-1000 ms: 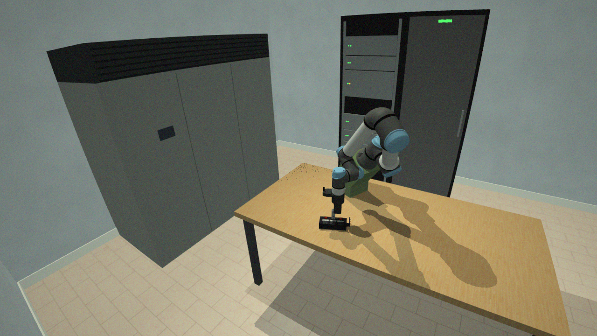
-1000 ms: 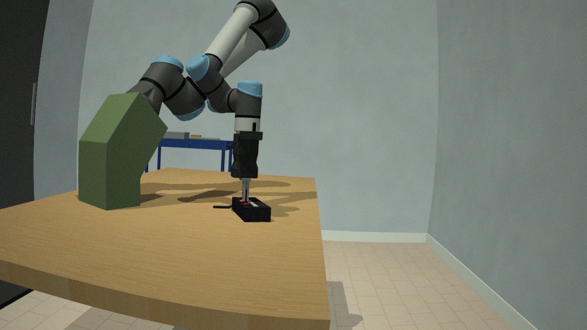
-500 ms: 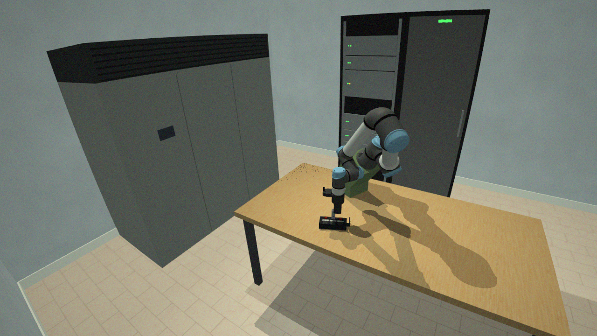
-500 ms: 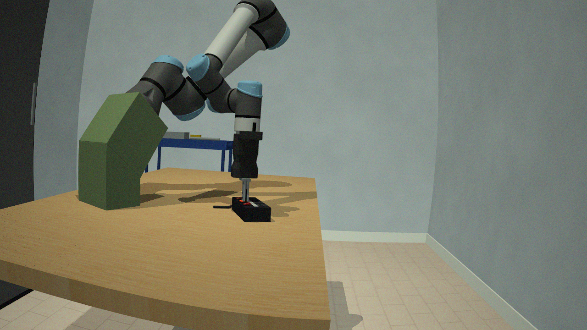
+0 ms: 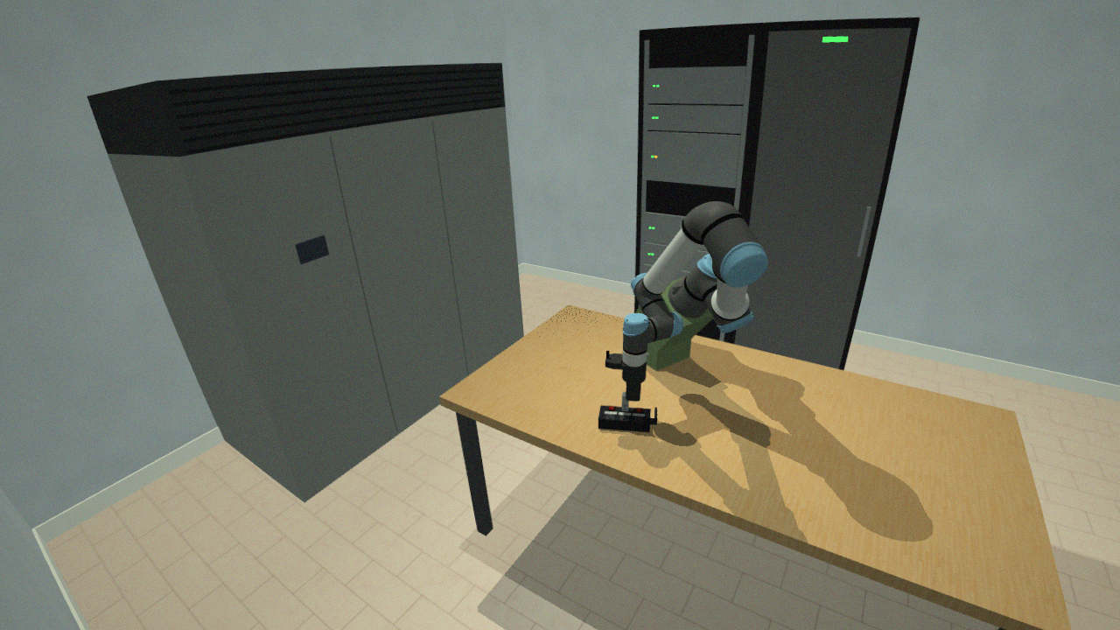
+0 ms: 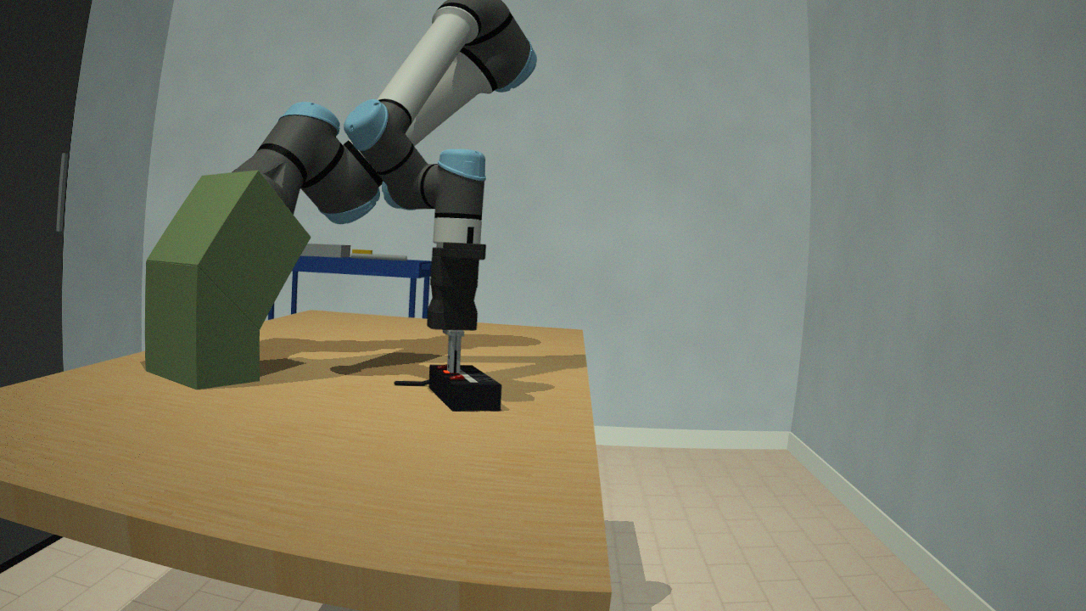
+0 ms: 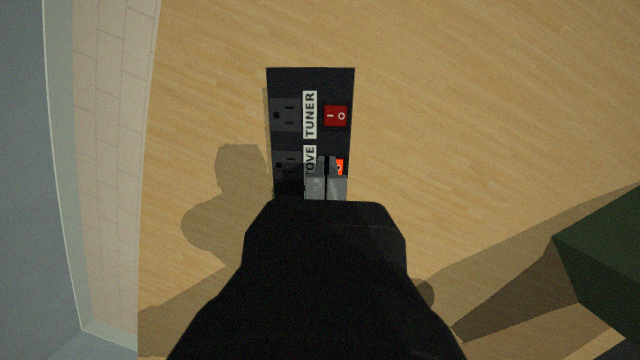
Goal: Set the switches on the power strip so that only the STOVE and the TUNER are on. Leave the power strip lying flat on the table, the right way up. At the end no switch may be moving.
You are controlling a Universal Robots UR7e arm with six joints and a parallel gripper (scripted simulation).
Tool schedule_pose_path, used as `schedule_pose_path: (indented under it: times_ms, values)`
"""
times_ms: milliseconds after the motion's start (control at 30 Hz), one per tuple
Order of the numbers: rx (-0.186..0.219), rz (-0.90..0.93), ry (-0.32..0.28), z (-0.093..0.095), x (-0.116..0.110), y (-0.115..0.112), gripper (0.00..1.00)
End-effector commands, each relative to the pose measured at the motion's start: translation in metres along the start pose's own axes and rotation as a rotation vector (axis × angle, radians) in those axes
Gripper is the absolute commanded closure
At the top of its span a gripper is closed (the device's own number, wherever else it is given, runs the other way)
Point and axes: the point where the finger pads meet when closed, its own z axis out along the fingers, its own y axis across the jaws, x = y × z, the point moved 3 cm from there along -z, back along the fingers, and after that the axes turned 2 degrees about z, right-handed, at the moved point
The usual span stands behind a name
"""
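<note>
A black power strip (image 5: pixel 624 420) (image 6: pixel 469 390) (image 7: pixel 310 82) lies flat on the wooden table (image 5: pixel 822 470) (image 6: pixel 227 456) (image 7: pixel 450 100), near its left edge. In the wrist view its far switch (image 7: pixel 335 115), beside the label TUNER (image 7: pixel 310 114), is dark red. The switch (image 7: pixel 340 166) beside the STOVE label (image 7: pixel 310 160) glows bright orange-red and is mostly hidden by my fingers. My gripper (image 5: pixel 625 404) (image 6: pixel 453 366) (image 7: pixel 326 167) is shut and empty, pointing straight down with its tips on or just above the STOVE switch. The rest of the strip is hidden under the gripper body.
The green arm base (image 5: pixel 673 345) (image 6: pixel 212 288) (image 7: pixel 600 270) stands on the table behind the strip. A short black cable stub (image 6: pixel 410 383) sticks out of the strip's near end. A grey cabinet (image 5: pixel 313 274) and a server rack (image 5: pixel 767 179) stand off the table.
</note>
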Motion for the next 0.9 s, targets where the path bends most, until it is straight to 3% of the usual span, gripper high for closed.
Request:
schedule_pose_path:
  times_ms: [0, 467, 867]
  values:
    - [-0.001, -0.001, -0.002, 0.001, 0.0, 0.0, 1.0]
    - [-0.001, -0.001, -0.002, -0.033, 0.0, 0.0, 1.0]
    - [-0.001, -0.001, -0.002, -0.039, 0.0, 0.0, 1.0]
